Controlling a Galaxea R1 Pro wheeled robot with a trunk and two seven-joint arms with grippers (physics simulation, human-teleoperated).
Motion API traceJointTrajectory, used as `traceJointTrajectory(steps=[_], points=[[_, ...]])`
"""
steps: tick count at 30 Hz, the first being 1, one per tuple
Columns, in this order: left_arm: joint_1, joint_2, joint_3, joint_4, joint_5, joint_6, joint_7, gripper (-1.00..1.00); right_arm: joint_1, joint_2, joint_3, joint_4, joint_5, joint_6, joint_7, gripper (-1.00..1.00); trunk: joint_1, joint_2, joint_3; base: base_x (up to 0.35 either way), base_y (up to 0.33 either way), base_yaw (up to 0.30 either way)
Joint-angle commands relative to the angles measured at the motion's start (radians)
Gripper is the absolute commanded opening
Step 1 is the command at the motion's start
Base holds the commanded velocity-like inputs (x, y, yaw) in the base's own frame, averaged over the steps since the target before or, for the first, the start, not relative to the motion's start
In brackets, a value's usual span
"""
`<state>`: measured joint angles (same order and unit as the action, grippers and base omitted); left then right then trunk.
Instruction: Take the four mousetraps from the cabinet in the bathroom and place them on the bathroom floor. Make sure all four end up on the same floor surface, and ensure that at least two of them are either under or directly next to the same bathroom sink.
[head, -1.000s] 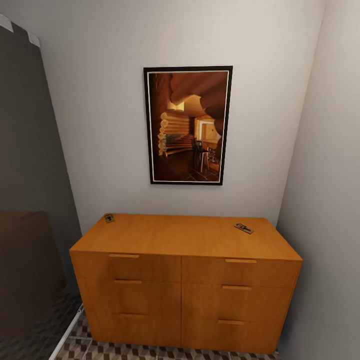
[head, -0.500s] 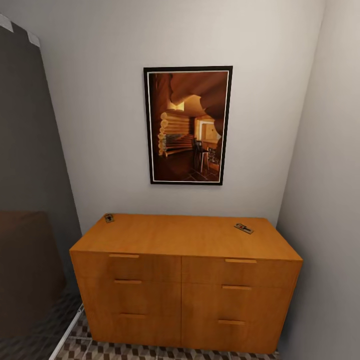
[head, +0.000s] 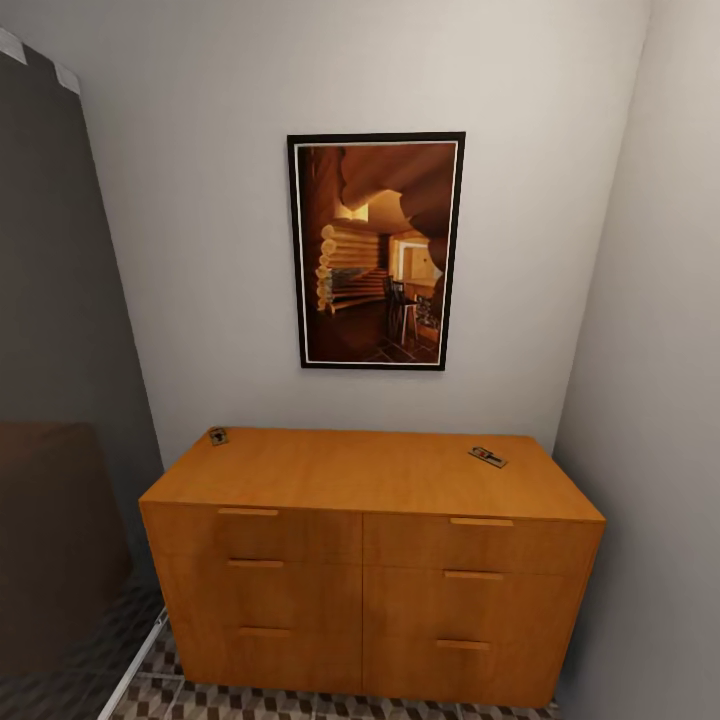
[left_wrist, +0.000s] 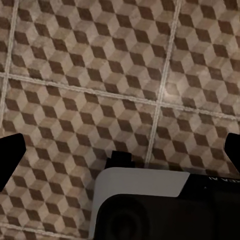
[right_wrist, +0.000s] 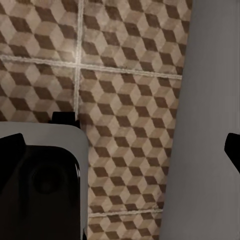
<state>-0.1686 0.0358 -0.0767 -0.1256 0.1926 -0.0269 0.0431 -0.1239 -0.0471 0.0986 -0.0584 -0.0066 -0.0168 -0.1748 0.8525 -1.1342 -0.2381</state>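
Both claws hang low with their fingers spread wide and nothing between them: in the left wrist view the left gripper (left_wrist: 120, 150) shows only its two dark fingertips (left_wrist: 10, 155) at the frame's far edges, over the cube-patterned bathroom floor (left_wrist: 100, 65); in the right wrist view the right gripper (right_wrist: 122, 145) stands the same way, with the same tiles below it and a plain grey wall (right_wrist: 215, 75) along one side. Outward from there, the head view looks at the cabinet (head: 370, 560) standing against the back wall, under a framed picture (head: 375, 250). On its flat top lie two mousetraps, one at the back corner toward 10 o'clock (head: 217, 436) and one toward 2 o'clock near the other back corner (head: 487, 457), well apart from each other. The step in hand looks like the approach and first reach. To do it well, I would close up square to the cabinet front, raise one arm above the top before moving in, and come down on a trap from straight above with the fingers across its short width, since such a flat little piece would likely slide if nudged sideways. Count: two traps in sight of the four wanted, one cabinet with six drawer handles, one picture; the sink is yet to be found
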Motion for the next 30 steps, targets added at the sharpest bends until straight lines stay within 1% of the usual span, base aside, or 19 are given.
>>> traceJointTrajectory(steps=[1,5,9,12,15,16,19,22,23,24,27,30], points=[[0.0,0.004,-0.009,-0.005,0.009,0.003,0.003,1.0,-0.001,0.0,0.008,-0.005,-0.002,0.004,-0.003,1.0,0.0,-0.001,-0.001,0.0,0.0,0.0],[0.0,0.015,-0.011,-0.028,0.012,0.025,0.003,1.0,-0.001,-0.007,0.004,-0.027,-0.006,0.027,-0.002,1.0,0.0,-0.001,-0.001,0.0,0.0,0.0],[0.0,0.02,-0.012,-0.05,0.015,0.048,0.002,1.0,0.0,-0.023,-0.016,-0.05,-0.014,0.049,-0.001,1.0,0.0,-0.001,-0.001,0.0,0.0,0.0],[-0.001,0.014,-0.014,-0.067,0.017,0.065,-0.001,1.0,0.0,-0.033,-0.033,-0.067,-0.021,0.066,0.0,1.0,0.0,-0.001,-0.001,0.0,0.0,0.0],[-0.003,-0.001,-0.015,-0.084,0.017,0.081,-0.002,1.0,-0.011,-0.043,-0.049,-0.084,-0.024,0.083,0.001,1.0,0.0,-0.001,-0.001,0.0,0.0,0.0],[-0.004,-0.006,-0.015,-1.391,0.017,0.932,-0.003,1.0,-0.021,-0.047,-0.14,-1.467,-0.025,1.064,0.001,1.0,0.0,-0.001,-0.001,0.0,0.0,0.0],[-0.007,-0.018,-0.015,-1.404,0.017,0.944,-0.003,1.0,-0.073,-0.056,-0.157,-1.49,-0.026,1.064,0.001,1.0,0.0,-0.001,-0.001,0.0,0.0,0.0],[-0.01,-0.025,-0.015,-1.411,0.017,0.951,-0.003,1.0,-0.142,-0.061,-0.166,-1.5,-0.027,1.064,0.001,1.0,0.0,-0.001,-0.001,0.0,0.0,0.0],[-0.016,-0.028,-0.015,-1.414,0.018,0.953,-0.003,1.0,-0.19,-0.062,-0.169,-1.504,-0.027,1.064,0.001,1.0,0.0,-0.001,-0.001,0.0,0.0,0.0],[-0.023,-0.029,-0.015,-1.414,0.018,0.953,-0.002,1.0,-0.214,-0.062,-0.17,-1.505,-0.027,1.064,0.001,1.0,0.0,-0.001,-0.001,0.0,0.0,0.0],[-0.061,-0.032,-0.015,-1.416,0.017,0.955,0.0,1.0,-0.286,-0.061,-0.172,-1.508,-0.028,1.064,0.001,1.0,0.0,-0.001,-0.001,0.0,0.0,0.0],[-0.113,-0.037,-0.015,-1.416,0.016,0.956,0.0,1.0,-0.352,-0.059,-0.173,-1.508,-0.029,1.064,0.001,1.0,0.0,-0.001,-0.001,0.0,0.0,0.0]])
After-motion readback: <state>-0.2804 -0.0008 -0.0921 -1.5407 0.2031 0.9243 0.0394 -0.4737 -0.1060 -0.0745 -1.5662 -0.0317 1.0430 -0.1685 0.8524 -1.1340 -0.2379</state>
